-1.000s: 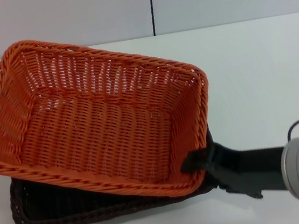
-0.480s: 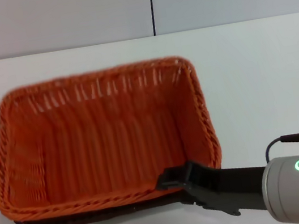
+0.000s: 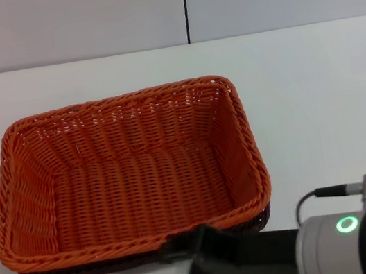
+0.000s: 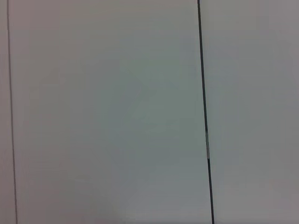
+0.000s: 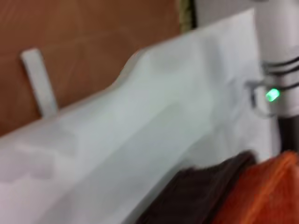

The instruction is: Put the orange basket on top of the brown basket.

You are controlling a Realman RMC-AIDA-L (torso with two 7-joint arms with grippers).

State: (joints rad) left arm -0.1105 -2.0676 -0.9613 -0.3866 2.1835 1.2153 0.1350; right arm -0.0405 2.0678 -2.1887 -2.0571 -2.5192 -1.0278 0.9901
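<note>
The orange basket (image 3: 135, 187) sits level, nested on top of the brown basket (image 3: 86, 269). Only a dark strip of the brown basket shows under the orange front rim and at the right front corner. My right gripper (image 3: 184, 246) is blurred and lies against the front rim of the orange basket, near its middle, with the arm reaching in from the lower right. The right wrist view shows part of the brown basket (image 5: 196, 196) and the orange basket (image 5: 266, 191) close by. The left gripper is out of view; its wrist camera shows only a wall.
The baskets stand on a white table (image 3: 317, 100) with a white panelled wall (image 3: 79, 21) behind it. Bare table surface lies to the right of the baskets and behind them.
The orange basket was tilted and skewed over the brown one; it has swung round and dropped level onto it. My right gripper has moved left along the front rim, away from the right corner.
</note>
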